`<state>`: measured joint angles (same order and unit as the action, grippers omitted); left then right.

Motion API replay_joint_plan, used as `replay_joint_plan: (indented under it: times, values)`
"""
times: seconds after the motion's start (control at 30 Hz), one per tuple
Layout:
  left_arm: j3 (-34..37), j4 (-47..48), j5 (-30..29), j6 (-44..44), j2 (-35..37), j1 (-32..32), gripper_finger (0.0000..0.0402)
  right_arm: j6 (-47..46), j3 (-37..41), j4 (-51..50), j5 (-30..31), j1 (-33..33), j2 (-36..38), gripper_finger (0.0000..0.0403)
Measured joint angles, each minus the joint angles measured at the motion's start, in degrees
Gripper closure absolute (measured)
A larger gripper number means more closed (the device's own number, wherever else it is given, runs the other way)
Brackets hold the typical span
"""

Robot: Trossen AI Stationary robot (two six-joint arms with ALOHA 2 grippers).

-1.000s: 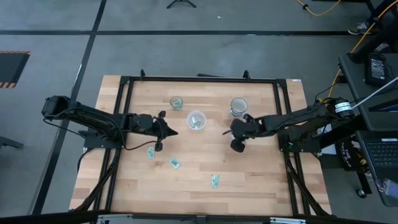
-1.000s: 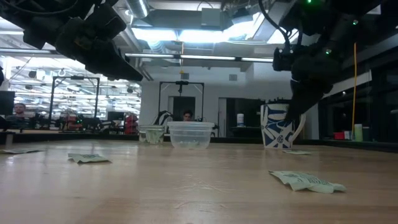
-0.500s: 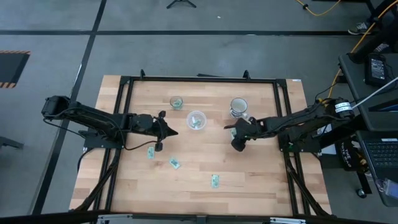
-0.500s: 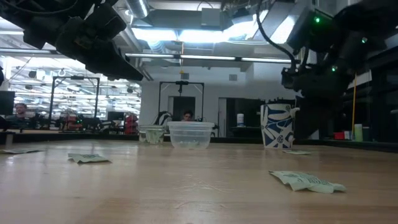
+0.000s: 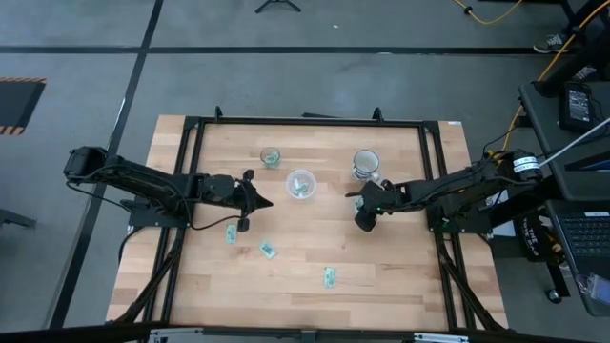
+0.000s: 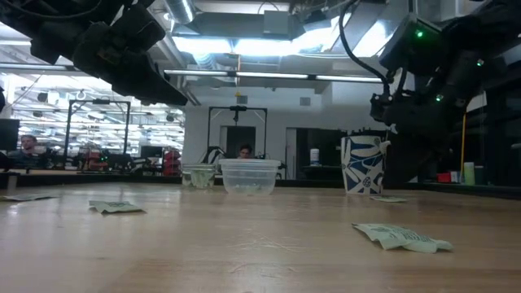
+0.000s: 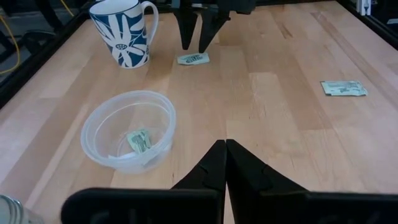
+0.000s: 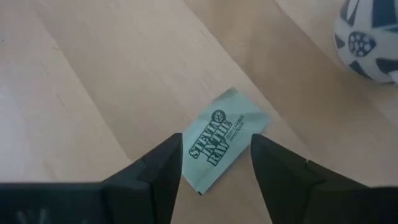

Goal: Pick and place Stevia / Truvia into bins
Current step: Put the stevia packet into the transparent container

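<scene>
My right gripper (image 8: 217, 149) hangs open, pointing down, just above a pale green Stevia sachet (image 8: 225, 138) that lies flat on the table near the mug; its two fingers stand on either side of the sachet. My left gripper (image 7: 224, 148) is shut and holds nothing; it hovers left of the wide translucent bin (image 5: 301, 183), which has sachets in it. The small clear bin (image 5: 271, 157) stands farther back on the left. Three more sachets (image 5: 231, 234) (image 5: 268, 251) (image 5: 329, 276) lie flat on the wood toward the near edge.
A blue-and-white mug (image 5: 366, 165) stands right behind the right gripper. A black metal frame (image 5: 305, 122) runs round the table top. In the low view people sit in the room beyond the table.
My right gripper has turned at the wrist above the sachet by the mug and its fingers have spread apart. The left arm and the sachets have kept still.
</scene>
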<state>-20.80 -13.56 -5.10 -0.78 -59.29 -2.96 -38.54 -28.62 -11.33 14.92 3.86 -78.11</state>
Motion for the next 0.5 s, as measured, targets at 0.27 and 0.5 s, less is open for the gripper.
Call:
replay_joint_plan:
  times: [0.27,0.5]
  values:
    - [0.00,0.02,0.00,-0.01,0.00,0.00,0.0397,0.07,-0.37,2.05,1.61,0.07,-7.15,0.0210]
    - [0.00,0.02,0.00,-0.01,0.00,0.00,0.0397,0.33,-0.64,2.88,2.69,0.04,-8.24,0.0222]
